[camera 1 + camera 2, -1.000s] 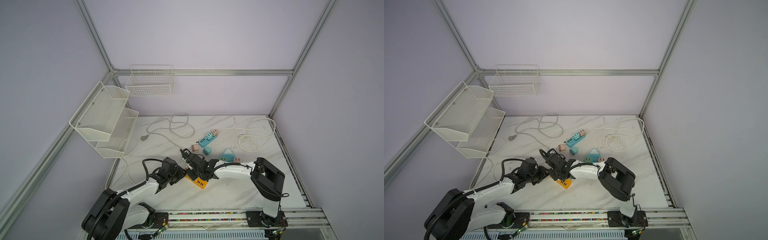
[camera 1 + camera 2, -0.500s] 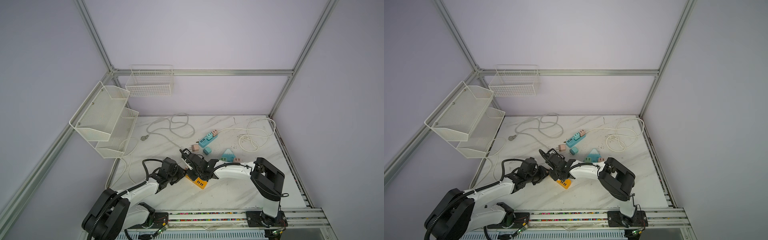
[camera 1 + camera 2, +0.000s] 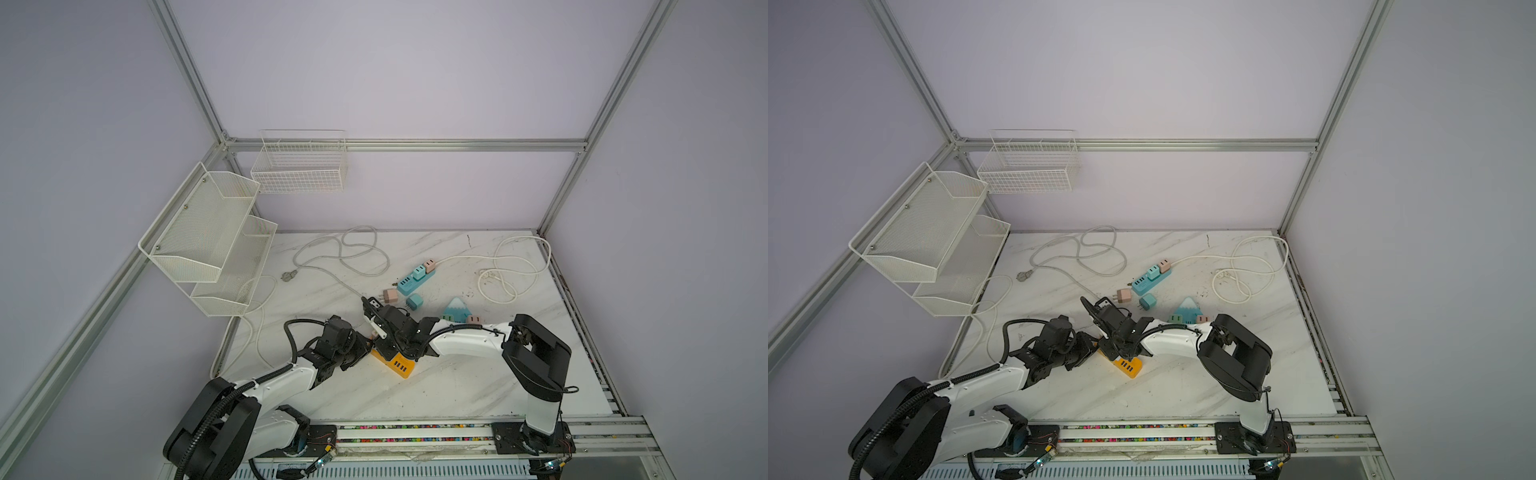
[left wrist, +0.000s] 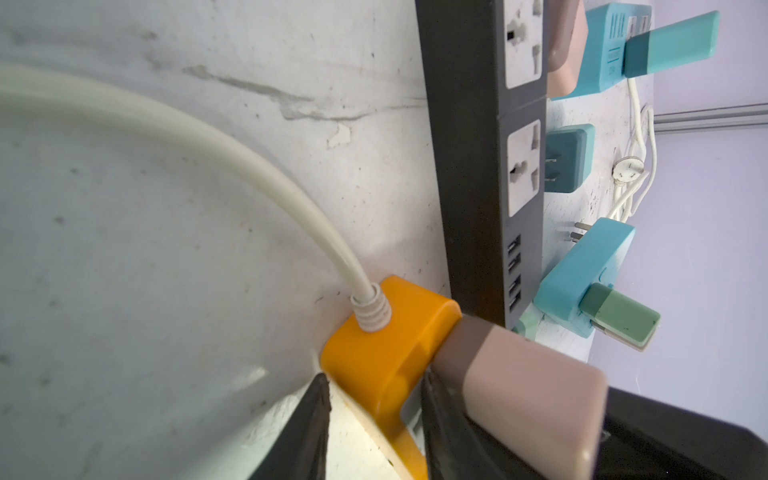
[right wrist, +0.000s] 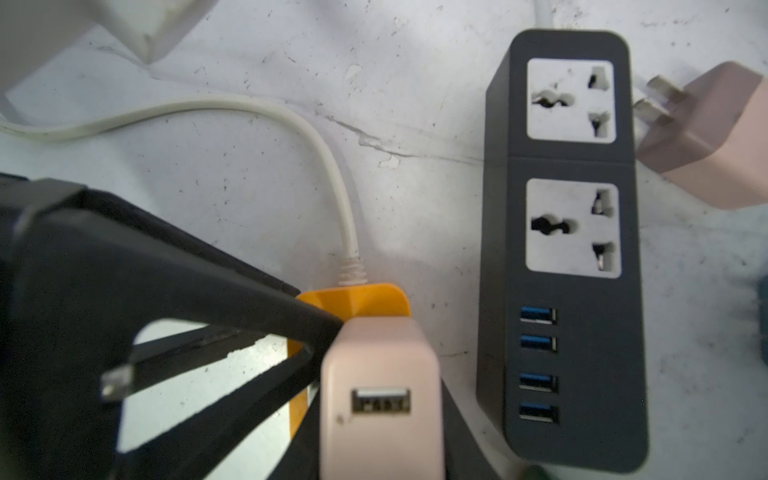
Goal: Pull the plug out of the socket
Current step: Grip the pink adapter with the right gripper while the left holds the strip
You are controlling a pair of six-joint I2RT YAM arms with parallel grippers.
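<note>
The right claw (image 5: 380, 419) grips the pink plug (image 5: 380, 365), which sticks straight out of the orange socket (image 4: 386, 345) clamped by the left claw (image 4: 374, 386).

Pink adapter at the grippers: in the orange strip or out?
In: pink adapter butts against orange strip, no prongs visible between them.

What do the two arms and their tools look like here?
Both the left arm and right arm have white link shells and bulky black joint housings. A ribbed black conduit runs along the left arm; another follows the right. The left tool and right tool are black, with fingers tapering to narrow tips. No legible markings.
</note>
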